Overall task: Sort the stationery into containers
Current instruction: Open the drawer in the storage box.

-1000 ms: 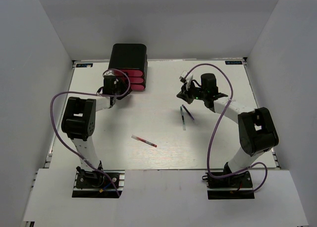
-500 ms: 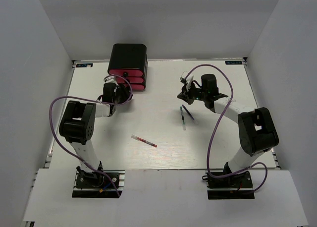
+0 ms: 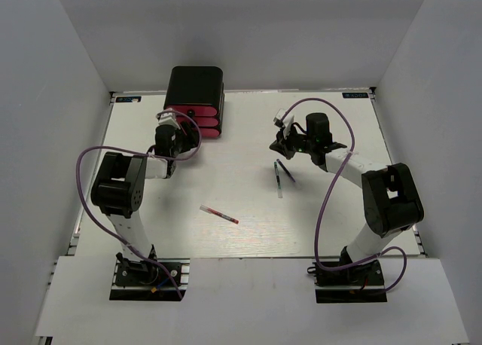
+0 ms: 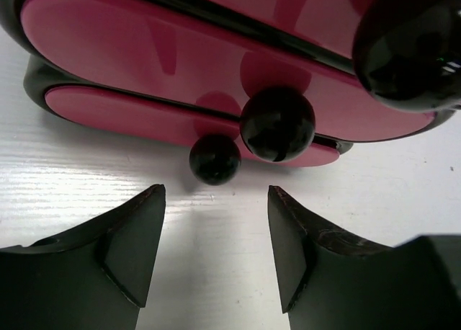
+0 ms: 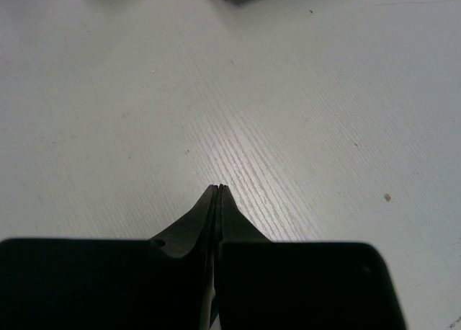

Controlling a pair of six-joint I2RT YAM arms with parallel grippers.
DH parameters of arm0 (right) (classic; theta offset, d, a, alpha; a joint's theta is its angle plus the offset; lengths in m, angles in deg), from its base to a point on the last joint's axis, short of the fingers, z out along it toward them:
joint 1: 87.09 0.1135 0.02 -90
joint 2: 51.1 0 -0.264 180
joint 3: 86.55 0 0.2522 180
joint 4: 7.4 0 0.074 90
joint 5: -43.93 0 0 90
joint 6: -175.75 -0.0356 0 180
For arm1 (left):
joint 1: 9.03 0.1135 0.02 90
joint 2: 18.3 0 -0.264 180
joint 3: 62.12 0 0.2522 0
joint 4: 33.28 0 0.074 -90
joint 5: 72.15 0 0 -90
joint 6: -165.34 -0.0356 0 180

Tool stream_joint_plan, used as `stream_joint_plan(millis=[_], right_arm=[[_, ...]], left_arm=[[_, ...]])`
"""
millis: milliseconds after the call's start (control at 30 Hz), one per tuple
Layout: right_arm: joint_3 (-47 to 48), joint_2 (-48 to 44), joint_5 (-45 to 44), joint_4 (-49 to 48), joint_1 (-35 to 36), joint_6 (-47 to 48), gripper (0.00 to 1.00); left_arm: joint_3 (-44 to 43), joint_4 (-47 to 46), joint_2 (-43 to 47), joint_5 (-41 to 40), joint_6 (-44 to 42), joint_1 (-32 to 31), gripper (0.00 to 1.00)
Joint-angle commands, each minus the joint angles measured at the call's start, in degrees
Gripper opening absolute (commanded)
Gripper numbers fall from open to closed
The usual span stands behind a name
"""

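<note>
- Small black rounded-corner cabinet [image 3: 196,85] stands at the far left of the white table [image 3: 339,209], with three stacked pink drawers [image 4: 144,49], each with a round black knob.
- Left gripper [image 4: 216,200]: fingers spread and holding nothing, just in front of the lowest knob [image 4: 215,158].
- Right gripper [image 5: 218,189]: fingers pressed together with nothing between them, over bare table.
- Thin dark pens [image 3: 282,173] lie near the right gripper.
- Thin red-and-clear pen [image 3: 219,214] lies mid-table, well apart from the cabinet.
</note>
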Motion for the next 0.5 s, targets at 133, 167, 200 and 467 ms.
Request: stream_joint_plan(millis=[133, 167, 200, 467], right_arm=[[0.8, -1.3, 0.1, -1.0, -0.2, 0.6, 0.00], [0.9, -1.4, 0.1, -0.9, -0.2, 0.6, 0.00], [0.7, -1.2, 0.2, -1.0, -0.1, 0.6, 0.00], [1.6, -1.0, 0.1, -0.4, -0.3, 0.9, 0.00]], left_arm=[[-3.9, -0.9, -2.7, -0.2, -2.3, -0.2, 0.69], [-3.9, -0.9, -2.7, -0.8, -2.3, -0.2, 0.69], [-3.9, -0.9, -3.3, -0.8, -2.3, -0.2, 0.69], [-6.3, -0.4, -5.1, -1.3, -2.3, -0.7, 0.69]])
